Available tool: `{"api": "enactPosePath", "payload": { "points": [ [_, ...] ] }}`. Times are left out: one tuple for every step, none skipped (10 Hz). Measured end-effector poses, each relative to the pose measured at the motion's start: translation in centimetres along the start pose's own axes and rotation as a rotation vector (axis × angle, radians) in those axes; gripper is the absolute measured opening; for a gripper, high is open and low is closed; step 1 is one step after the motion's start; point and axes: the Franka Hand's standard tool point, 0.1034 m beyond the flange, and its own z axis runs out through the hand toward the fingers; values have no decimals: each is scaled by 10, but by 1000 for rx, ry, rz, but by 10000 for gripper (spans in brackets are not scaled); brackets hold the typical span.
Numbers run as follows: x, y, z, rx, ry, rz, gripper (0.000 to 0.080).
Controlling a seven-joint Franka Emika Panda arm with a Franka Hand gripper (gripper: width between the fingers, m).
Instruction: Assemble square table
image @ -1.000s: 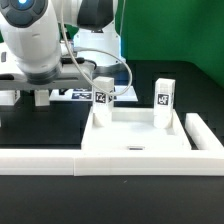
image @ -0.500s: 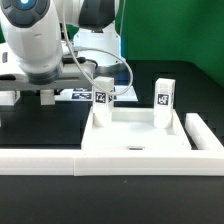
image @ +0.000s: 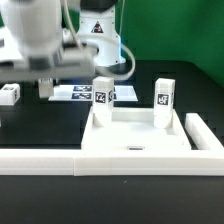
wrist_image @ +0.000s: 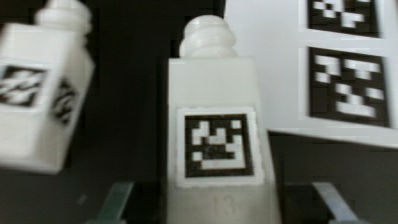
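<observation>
The arm (image: 40, 35) had changed most. Half a second earlier it had hung low and sharp, well to the exterior view's left of the square table (image: 140, 138). Now it stood higher there and was smeared with motion.

The square table itself had not moved. Its slab lay underside up on the worktop (image: 30, 130), tucked into the corner of the white L-shaped rail (image: 40, 163). The marker board (image: 75, 94) lay flat behind the slab's far left corner, as before.

A fitted leg (image: 102, 97) stood upright in the slab's far socket on the exterior view's left, and another fitted leg (image: 164, 97) stood in the far socket on the right. Both were unchanged, so I judged the table to be half legged.

Away from the slab, next to the marker board, the wrist view showed a loose leg (wrist_image: 217, 120) raised off the dark worktop, with a second loose leg (wrist_image: 45, 95) just beside it. The end effector (wrist_image: 222, 205) hung over the first, gripping it. Its fingers (wrist_image: 118, 200) were closed on either side of that leg. This suggested the arm was lifting the third leg, with the grasp already made.
</observation>
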Motion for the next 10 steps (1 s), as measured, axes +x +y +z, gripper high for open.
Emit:
{"api": "enactPosePath", "payload": {
  "points": [
    [-5, -1, -16, -5, 11, -6, 290],
    [-5, -4, -30, -18, 32, -14, 290],
    [0, -3, -27, -25, 65, -23, 290],
    [-1, -4, -24, -22, 57, -24, 290],
    [3, -3, -27, -31, 89, -29, 290],
    [10, -2, -33, -42, 191, -39, 290],
    [8, -8, -53, -33, 245, -38, 290],
    [12, -18, -94, -36, 340, -32, 290],
    [10, -37, -129, -45, 447, -12, 290],
    [4, -56, -154, -6, 517, 79, 290]
  ]
}}
